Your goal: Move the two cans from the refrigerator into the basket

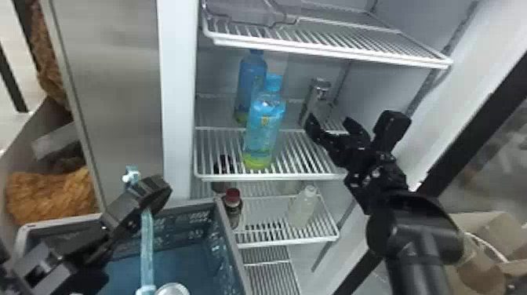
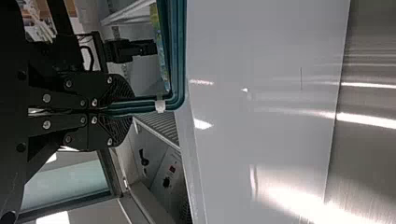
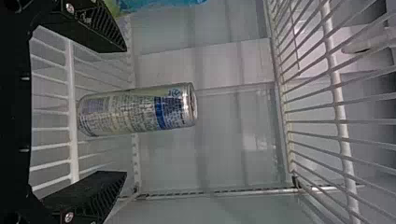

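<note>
Right gripper (image 1: 330, 117): is pointing its spread fingers towards the can (image 3: 140, 109), holding nothing.
Refrigerator (image 1: 176, 98): is standing open.
Basket (image 1: 232, 243): is sitting leftward, left gripper (image 2: 123, 112) clamping its handle (image 1: 146, 247).
Wire shelf (image 1: 270, 177): is bearing the can.
Can: is standing upright, straight ahead of the nearer right gripper, its long axis facing the finger gap.

Lit softly inside the refrigerator (image 1: 178, 98), streaked with white glare on the steel panel (image 2: 369, 154) beside it; perhaps dimmer to its right in the head view.
</note>
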Controlling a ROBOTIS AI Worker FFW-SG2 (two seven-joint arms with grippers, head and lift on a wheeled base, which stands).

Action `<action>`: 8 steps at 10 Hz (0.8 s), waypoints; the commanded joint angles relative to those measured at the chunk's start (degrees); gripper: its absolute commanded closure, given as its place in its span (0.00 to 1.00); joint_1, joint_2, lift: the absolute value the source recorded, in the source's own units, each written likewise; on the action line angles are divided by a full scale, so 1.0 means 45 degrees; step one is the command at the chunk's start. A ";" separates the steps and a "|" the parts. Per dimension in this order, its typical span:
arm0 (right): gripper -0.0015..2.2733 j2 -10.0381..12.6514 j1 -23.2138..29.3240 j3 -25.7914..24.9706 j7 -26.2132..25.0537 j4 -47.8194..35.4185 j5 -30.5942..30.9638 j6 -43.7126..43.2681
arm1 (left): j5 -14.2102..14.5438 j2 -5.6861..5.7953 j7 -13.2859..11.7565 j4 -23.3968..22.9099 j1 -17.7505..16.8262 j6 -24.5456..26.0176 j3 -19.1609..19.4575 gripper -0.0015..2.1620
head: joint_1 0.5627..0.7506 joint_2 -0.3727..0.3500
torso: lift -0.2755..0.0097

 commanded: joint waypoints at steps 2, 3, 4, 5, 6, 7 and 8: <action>0.04 -0.0014 -0.0711 0.0167 -0.0079 0.0795 0.0203 -0.0002 | 0.0028 0.0020 -0.0001 0.0055 -0.0031 0.0000 -0.0050 0.56 | 0.30 0.13 | 0.84; 0.04 -0.0014 -0.0992 0.0192 -0.0118 0.1138 0.0254 -0.0002 | 0.0003 0.0020 -0.0001 0.0055 -0.0031 0.0000 -0.0050 0.56 | 0.28 0.13 | 0.84; 0.04 -0.0014 -0.1273 0.0268 -0.0137 0.1451 0.0304 -0.0002 | 0.0028 0.0020 -0.0001 0.0086 -0.0062 0.0000 -0.0075 0.56 | 0.28 0.13 | 0.84; 0.04 -0.0014 -0.1523 0.0395 -0.0293 0.1826 0.0304 -0.0065 | 0.0028 0.0020 -0.0001 0.0086 -0.0062 0.0000 -0.0075 0.56 | 0.26 0.14 | 0.84; 0.04 -0.0014 -0.1867 0.0497 -0.0333 0.2232 0.0304 -0.0065 | 0.0028 0.0040 -0.0001 0.0086 -0.0093 0.0000 -0.0100 0.56 | 0.24 0.14 | 0.84; 0.04 -0.0014 -0.2148 0.0573 -0.0352 0.2513 0.0330 -0.0096 | 0.0028 0.0040 -0.0001 0.0117 -0.0124 -0.0031 -0.0126 0.56 | 0.23 0.14 | 0.84; 0.04 -0.0014 -0.2367 0.0674 -0.0489 0.2857 0.0355 -0.0190 | 0.0053 0.0040 -0.0001 0.0148 -0.0156 -0.0031 -0.0126 0.56 | 0.20 0.15 | 0.84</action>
